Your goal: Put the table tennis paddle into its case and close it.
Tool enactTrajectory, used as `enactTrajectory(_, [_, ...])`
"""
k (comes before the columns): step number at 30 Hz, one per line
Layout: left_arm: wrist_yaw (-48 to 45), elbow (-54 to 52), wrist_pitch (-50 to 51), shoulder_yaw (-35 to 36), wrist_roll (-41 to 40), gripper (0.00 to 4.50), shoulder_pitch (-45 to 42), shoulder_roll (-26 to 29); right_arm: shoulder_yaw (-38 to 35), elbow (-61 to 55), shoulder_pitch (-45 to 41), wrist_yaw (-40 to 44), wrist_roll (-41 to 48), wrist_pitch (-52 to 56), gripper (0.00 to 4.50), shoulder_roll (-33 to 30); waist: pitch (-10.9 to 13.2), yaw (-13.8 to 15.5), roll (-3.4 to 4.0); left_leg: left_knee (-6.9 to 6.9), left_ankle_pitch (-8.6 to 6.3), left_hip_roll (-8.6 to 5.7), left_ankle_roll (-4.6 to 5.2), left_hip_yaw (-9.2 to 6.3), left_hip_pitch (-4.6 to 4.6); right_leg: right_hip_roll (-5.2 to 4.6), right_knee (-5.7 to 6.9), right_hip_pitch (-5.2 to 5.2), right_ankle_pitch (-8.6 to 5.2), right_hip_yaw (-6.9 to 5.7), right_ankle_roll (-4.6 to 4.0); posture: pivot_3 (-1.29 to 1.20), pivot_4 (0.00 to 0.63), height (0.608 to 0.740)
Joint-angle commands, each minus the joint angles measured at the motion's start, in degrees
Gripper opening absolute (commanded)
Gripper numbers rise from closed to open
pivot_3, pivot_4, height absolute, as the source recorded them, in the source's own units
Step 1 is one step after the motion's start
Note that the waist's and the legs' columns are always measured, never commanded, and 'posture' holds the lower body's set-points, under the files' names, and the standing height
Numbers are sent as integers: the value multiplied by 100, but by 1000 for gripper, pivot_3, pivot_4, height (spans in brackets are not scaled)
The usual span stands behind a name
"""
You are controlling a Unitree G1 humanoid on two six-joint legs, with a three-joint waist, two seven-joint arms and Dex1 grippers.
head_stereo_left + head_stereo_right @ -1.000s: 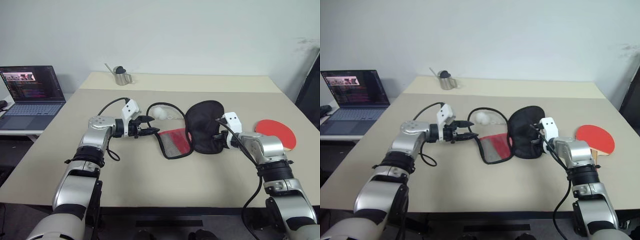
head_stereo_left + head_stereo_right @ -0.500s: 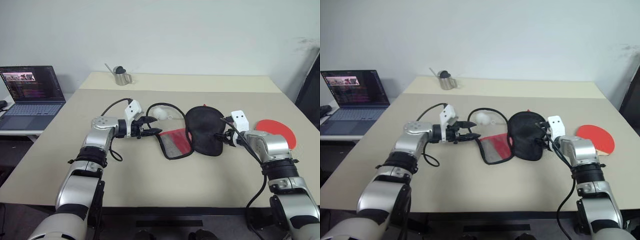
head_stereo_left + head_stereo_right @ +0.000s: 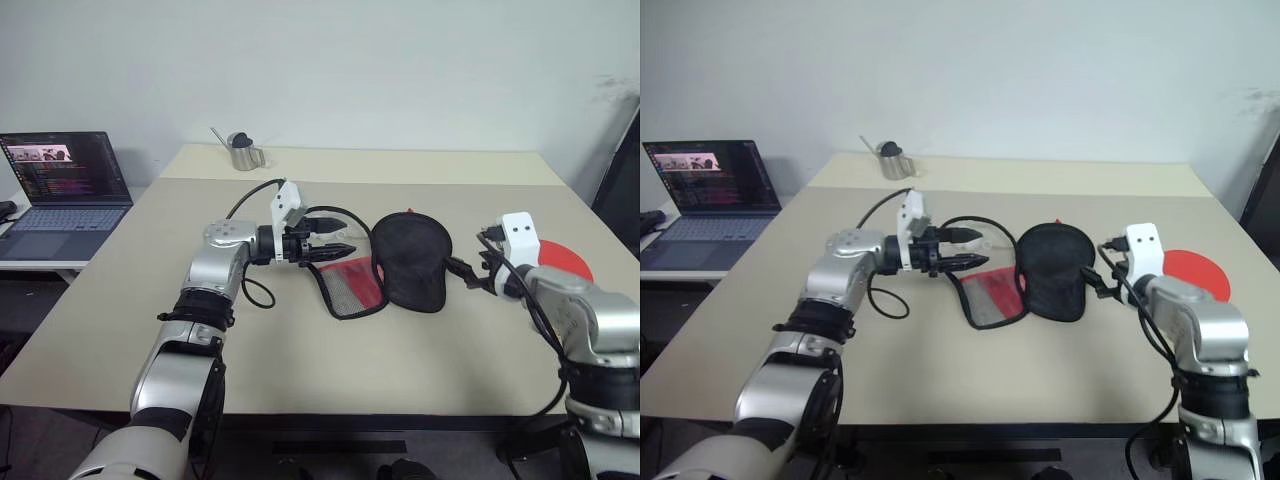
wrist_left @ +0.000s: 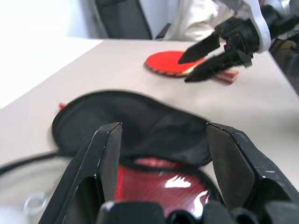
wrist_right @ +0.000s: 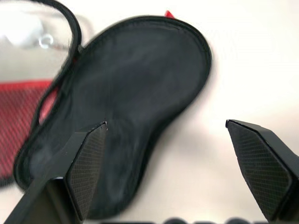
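The case lies open in the middle of the table, its black half [image 3: 410, 262] beside its red mesh-lined half [image 3: 350, 285]. My left gripper [image 3: 335, 250] hovers open just above the red half's far edge, pointing toward the black half, with nothing between its fingers [image 4: 105, 154]. My right gripper [image 3: 462, 272] stands open just right of the black half [image 5: 126, 93], clear of it. The table tennis paddle [image 3: 568, 262] rests red face up at the right, partly hidden behind my right arm. The left wrist view has the paddle [image 4: 170, 63] beyond the case.
A white ball [image 3: 320, 224] with a metal ring lies within the far part of the case's red half. A metal cup [image 3: 241, 151] stands at the back. An open laptop [image 3: 62, 190] sits on a side table to the left.
My right gripper opened, let go of the black half and pulled back to the right and up. The black half settled on the table. My left gripper moved right and up over the red half.
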Motion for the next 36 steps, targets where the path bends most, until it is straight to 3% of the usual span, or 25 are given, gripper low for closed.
enactTrajectory(1, [-237,-512,-4,-190,-84,3085,-48,-80,-465,-876,340,-341,-78,318,4457,-4,0,3,0,1,0,0,0,0,1,0,0,1,0,1,0,0,150,740])
enactTrajectory(5, [-448,-616,-82,-414,-77,3085,-93,-230,-931,-1280,825,-587,-130,540,4457,143,0,5,0,2,0,-1,0,-1,3,0,-2,3,-1,2,-2,0,150,740])
enactTrajectory(10, [-515,-393,-270,-520,-19,3085,-268,-452,-1211,-907,1019,-784,-333,245,4457,157,0,-8,0,2,0,-3,0,-1,5,0,-2,3,-1,5,-3,0,150,740])
enactTrajectory(20, [-584,-73,-536,-573,41,3085,-396,-645,-1589,1320,623,-852,-496,-1077,4457,39,-1,-8,2,0,0,-5,1,-1,5,1,-6,4,-1,9,-2,0,150,740])
enactTrajectory(36, [-599,406,-880,-546,123,3085,-578,-719,-998,4603,-319,-679,-858,-2999,4457,-560,-1,-48,1,2,1,-5,2,-1,10,5,-5,10,1,15,0,0,150,740])
